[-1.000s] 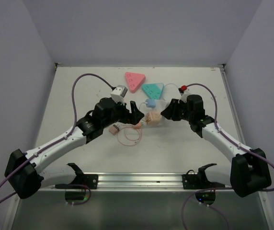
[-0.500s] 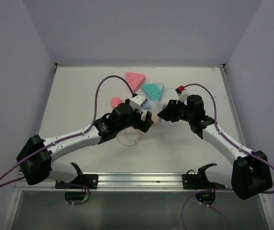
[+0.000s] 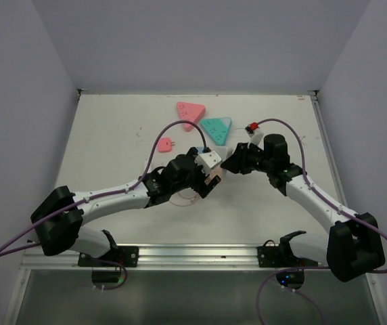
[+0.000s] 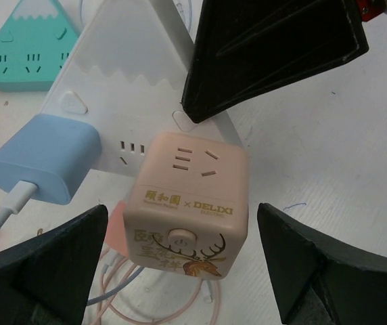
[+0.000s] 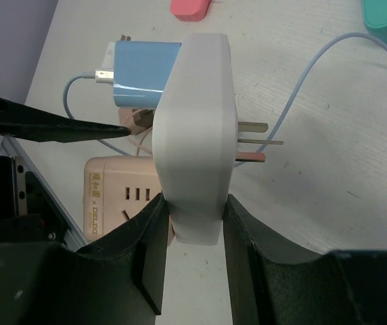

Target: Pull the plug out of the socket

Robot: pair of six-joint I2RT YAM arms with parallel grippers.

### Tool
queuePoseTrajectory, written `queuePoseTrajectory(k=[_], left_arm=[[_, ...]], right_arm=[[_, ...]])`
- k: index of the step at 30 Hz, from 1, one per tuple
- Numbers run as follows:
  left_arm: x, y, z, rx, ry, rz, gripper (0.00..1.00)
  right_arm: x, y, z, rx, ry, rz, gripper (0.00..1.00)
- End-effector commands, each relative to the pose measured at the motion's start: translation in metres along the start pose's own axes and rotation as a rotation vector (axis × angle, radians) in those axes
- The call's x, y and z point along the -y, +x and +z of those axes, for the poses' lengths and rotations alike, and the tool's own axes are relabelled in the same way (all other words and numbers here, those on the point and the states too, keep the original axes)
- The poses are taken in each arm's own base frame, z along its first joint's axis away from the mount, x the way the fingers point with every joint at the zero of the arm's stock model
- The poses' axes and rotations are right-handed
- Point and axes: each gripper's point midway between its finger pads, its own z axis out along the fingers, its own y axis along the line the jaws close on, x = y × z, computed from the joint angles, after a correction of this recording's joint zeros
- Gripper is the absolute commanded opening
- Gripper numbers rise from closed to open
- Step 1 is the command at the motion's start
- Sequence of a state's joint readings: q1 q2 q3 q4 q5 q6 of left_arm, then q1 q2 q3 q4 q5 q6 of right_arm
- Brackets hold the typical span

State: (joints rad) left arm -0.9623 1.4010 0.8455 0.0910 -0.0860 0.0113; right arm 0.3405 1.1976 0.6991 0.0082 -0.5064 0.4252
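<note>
My right gripper (image 5: 193,203) is shut on the edge of a white mountain-shaped socket (image 5: 193,115) and holds it upright; its prongs stick out to the right. A light blue plug (image 5: 143,74) with a cable is plugged into the socket's face, and it also shows in the left wrist view (image 4: 41,159) beside the white socket (image 4: 122,61). My left gripper (image 4: 182,223) is open, with a finger on each side of a peach cube socket (image 4: 187,203) and not touching it. In the top view the left gripper (image 3: 210,181) and the right gripper (image 3: 229,162) are close together.
A teal triangular socket (image 3: 216,127) and a pink triangular one (image 3: 190,112) lie behind the grippers. A small pink plug (image 3: 165,143) lies to the left. A coil of pink cable (image 4: 173,311) lies under the peach cube. My left finger (image 5: 44,125) reaches close to the blue plug.
My left arm has swung right, from left of the peach cube to over it, next to the right gripper. The small pink plug has come into view. The right gripper has barely moved.
</note>
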Motion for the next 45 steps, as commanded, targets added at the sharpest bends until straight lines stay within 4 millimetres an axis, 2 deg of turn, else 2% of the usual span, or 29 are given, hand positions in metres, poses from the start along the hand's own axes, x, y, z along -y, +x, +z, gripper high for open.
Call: queuePoseTrajectory(k=[1, 8, 10, 12, 14, 15, 16, 17, 18, 21, 23, 24, 26, 31, 40, 45], left_arm=[[0.006, -0.008, 0.008, 0.040, 0.014, 0.065, 0.95], [0.011, 0.000, 0.016, 0.014, 0.023, 0.081, 0.81], [0.011, -0.001, 0.015, 0.016, 0.020, 0.079, 0.72], [0.011, -0.001, 0.015, 0.020, 0.023, 0.074, 0.54], [0.012, -0.002, 0.014, 0.026, 0.027, 0.066, 0.44], [0.013, 0.000, 0.014, 0.025, 0.028, 0.065, 0.32], [0.013, 0.001, 0.014, 0.023, 0.032, 0.062, 0.26], [0.013, 0.001, 0.014, 0.029, 0.030, 0.055, 0.21], [0.014, 0.001, 0.014, 0.032, 0.031, 0.052, 0.10], [0.013, 0.000, 0.014, 0.047, 0.026, 0.038, 0.01], [0.013, -0.004, 0.012, 0.068, 0.020, 0.026, 0.00], [0.013, -0.006, 0.012, 0.076, 0.023, 0.023, 0.00], [0.014, -0.011, 0.011, 0.094, 0.028, 0.013, 0.00], [0.017, -0.018, 0.009, 0.119, 0.043, 0.000, 0.00], [0.023, -0.028, 0.001, 0.177, 0.070, -0.066, 0.00], [0.019, -0.031, -0.002, 0.194, 0.050, -0.082, 0.00]], right_arm=[[-0.037, -0.037, -0.005, 0.084, -0.130, -0.070, 0.00], [-0.039, -0.033, -0.001, 0.070, -0.146, -0.075, 0.00], [-0.038, -0.032, 0.000, 0.065, -0.147, -0.076, 0.00], [-0.038, -0.029, 0.001, 0.060, -0.152, -0.077, 0.00], [-0.040, -0.029, 0.001, 0.069, -0.161, -0.082, 0.00], [-0.040, -0.027, 0.002, 0.068, -0.160, -0.079, 0.00], [-0.040, -0.028, 0.002, 0.076, -0.161, -0.082, 0.00], [-0.040, -0.027, 0.002, 0.076, -0.162, -0.083, 0.06], [-0.039, -0.025, 0.003, 0.075, -0.160, -0.081, 0.09], [-0.039, -0.021, 0.005, 0.074, -0.158, -0.072, 0.31], [-0.039, -0.019, 0.007, 0.081, -0.153, -0.068, 0.44], [-0.040, -0.018, 0.008, 0.086, -0.153, -0.068, 0.48], [-0.043, -0.015, 0.011, 0.083, -0.153, -0.070, 0.53], [-0.040, -0.013, 0.019, 0.112, -0.128, -0.046, 0.59], [-0.031, -0.008, 0.031, 0.152, -0.052, -0.041, 0.59], [-0.026, -0.001, 0.037, 0.137, -0.034, -0.032, 0.59]])
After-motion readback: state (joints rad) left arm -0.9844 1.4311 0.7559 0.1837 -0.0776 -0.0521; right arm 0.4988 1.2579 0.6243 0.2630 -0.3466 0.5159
